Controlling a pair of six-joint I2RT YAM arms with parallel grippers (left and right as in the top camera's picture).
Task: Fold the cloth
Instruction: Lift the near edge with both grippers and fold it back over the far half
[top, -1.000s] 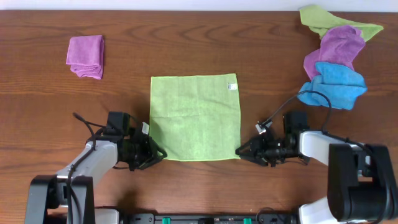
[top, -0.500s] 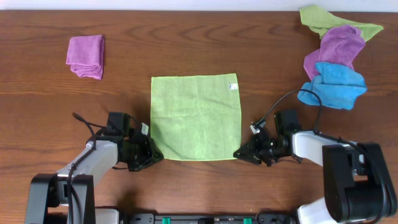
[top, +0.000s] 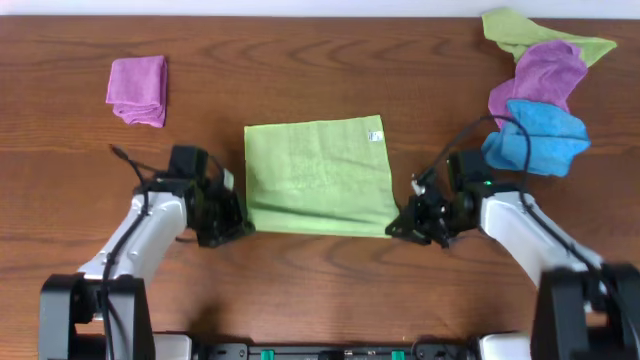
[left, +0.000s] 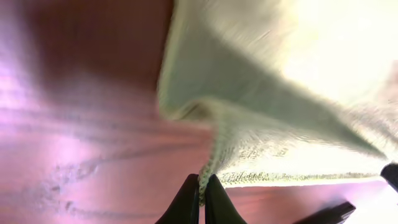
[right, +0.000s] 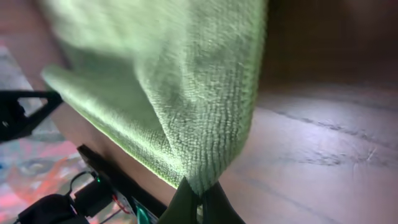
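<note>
On the wooden table (top: 320, 60) we see the cloth (top: 315, 175) at frame centre, its lower edge raised. Our left gripper (top: 238, 226) and right gripper (top: 396, 230) each pinch a lower corner, jaws closed on fabric; the white tag (top: 375, 137) sits at its upper right.

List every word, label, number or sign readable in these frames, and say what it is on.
White tag at the far right corner of the lime-green cloth: any print on it is too small to read in the overhead view.
Both wrist views: blurred, with no lettering visible.
Nothing else in view carries readable text, so no text can be quoted.
</note>
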